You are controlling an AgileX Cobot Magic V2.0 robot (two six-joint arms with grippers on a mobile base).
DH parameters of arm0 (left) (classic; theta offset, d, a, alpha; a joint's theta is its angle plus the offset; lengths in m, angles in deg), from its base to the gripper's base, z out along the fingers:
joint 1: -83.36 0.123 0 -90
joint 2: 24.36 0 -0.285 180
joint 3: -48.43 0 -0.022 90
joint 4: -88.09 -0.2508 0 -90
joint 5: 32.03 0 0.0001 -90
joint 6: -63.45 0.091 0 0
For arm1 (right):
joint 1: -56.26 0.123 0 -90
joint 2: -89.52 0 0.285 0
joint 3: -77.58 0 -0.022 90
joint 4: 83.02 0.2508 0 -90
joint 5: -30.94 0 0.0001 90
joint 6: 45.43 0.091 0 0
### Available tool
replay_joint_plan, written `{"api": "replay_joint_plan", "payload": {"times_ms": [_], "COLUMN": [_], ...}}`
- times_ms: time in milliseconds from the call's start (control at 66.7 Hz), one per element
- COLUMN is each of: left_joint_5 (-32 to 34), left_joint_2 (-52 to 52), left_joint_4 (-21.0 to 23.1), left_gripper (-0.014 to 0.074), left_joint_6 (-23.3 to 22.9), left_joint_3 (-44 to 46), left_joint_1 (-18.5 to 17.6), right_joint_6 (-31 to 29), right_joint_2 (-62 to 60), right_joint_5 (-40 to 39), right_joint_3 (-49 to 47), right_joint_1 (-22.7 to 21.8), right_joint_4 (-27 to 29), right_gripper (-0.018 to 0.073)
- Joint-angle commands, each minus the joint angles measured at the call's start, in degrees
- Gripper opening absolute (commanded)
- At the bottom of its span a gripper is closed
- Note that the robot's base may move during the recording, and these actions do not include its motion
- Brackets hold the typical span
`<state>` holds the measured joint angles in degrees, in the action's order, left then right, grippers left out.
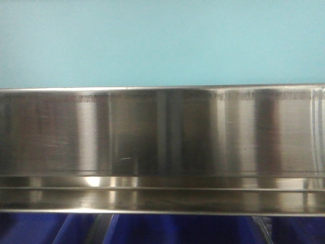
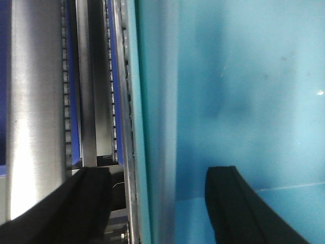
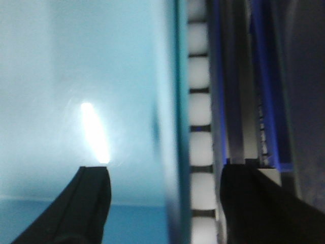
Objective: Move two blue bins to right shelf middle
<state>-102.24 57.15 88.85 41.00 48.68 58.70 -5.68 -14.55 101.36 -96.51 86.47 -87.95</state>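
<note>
You have the blue bin (image 1: 162, 40) directly above the shelf rail (image 1: 162, 132), long axis along it; left claw (image 2: 157, 175) and right claw (image 3: 167, 170) straddle its end walls, jaws apart

The bin (image 1: 162, 40) rises directly above the shelf's front rail (image 1: 162, 132), and other bins (image 1: 152, 229) lie below that rail. The left claw (image 2: 157, 175) and the right claw (image 3: 167, 168) each straddle a wall of the bin, one finger inside it, the other outside beside a shelf upright (image 2: 86, 101)
</note>
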Motion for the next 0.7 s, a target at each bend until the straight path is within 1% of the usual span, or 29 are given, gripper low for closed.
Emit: {"api": "replay_joint_plan", "payload": {"times_ms": [0,525,615,630,690], "left_joint_5": [0.25,0.25,0.25,0.25,0.25], "left_joint_2": [-0.63,-0.63,-0.63,-0.63,-0.63], "left_joint_4": [0.0,-0.02,-0.02,-0.02,-0.02], "left_gripper": [0.0314,0.0314,0.0282,0.0273,0.0204], "left_joint_6": [0.12,0.24,0.21,0.21,0.21], "left_joint_3": [-0.2,-0.2,-0.2,-0.2,-0.2], "left_joint_1": [0.21,0.21,0.21,0.21,0.21], "right_joint_6": [-1.35,-2.45,-2.45,-2.45,-2.45], "right_joint_2": [-0.45,-0.45,-0.45,-0.45,-0.45], "right_joint_5": [-0.45,-0.45,-0.45,-0.45,-0.45], "right_joint_3": [0.14,0.14,0.14,0.14,0.14], "right_joint_1": [-0.22,-0.31,-0.31,-0.31,-0.31], "right_joint_4": [1.35,1.25,1.25,1.25,1.25], "right_gripper": [0.0349,0.0344,0.027,0.0243,0.0172]}}
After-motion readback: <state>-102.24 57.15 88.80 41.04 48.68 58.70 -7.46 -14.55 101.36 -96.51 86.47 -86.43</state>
